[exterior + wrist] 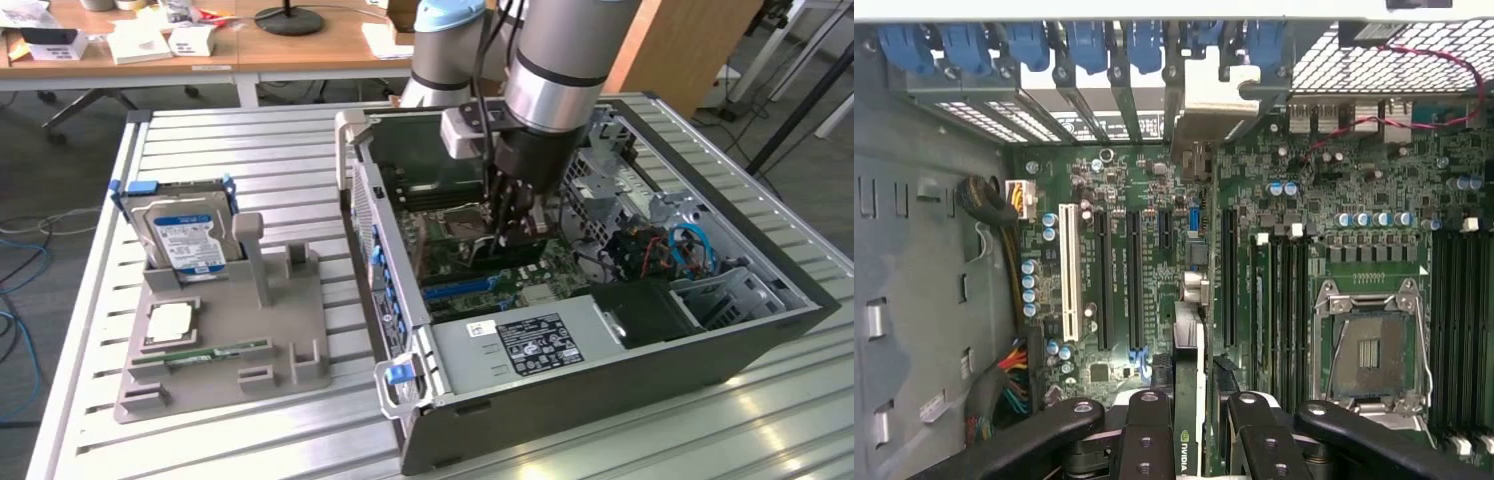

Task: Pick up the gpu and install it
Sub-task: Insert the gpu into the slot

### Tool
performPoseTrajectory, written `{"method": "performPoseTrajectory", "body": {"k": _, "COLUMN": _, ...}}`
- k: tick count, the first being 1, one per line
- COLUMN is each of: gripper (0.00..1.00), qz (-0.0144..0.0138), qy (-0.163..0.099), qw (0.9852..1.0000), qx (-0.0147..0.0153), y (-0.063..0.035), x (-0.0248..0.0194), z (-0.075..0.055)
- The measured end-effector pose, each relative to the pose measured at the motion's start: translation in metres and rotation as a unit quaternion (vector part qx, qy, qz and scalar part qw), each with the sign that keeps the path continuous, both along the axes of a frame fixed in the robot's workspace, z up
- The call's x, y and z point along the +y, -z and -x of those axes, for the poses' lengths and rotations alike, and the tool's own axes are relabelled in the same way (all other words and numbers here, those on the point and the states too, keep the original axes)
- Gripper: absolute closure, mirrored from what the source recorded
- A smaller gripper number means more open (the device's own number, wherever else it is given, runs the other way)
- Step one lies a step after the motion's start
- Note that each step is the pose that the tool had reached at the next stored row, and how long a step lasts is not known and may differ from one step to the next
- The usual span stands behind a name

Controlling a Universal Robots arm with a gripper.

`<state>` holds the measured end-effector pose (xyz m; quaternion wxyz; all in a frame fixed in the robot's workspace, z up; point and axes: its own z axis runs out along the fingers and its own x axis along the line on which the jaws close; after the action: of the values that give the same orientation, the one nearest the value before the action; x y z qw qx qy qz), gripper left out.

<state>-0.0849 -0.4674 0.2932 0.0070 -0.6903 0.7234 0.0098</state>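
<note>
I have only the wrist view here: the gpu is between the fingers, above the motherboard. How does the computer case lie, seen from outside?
Observer: The computer case lies on its side on a slatted metal table, open side up.
Operator: And the approach?
Observer: The arm comes down from above; the gripper, shut on the gpu, is inside the open case.
Operator: What stands beside the case?
Observer: On the exterior view's left, a grey holder, with a hard drive upright in it.
</note>
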Motion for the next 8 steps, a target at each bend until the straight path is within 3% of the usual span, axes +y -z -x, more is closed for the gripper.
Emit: {"method": "performPoseTrajectory", "body": {"k": 8, "gripper": 0.74, "qz": 0.0001, "qy": 0.0, "qw": 1.0, "qx": 0.0, "y": 0.0004, "x": 0.0, "z": 0.0017}}
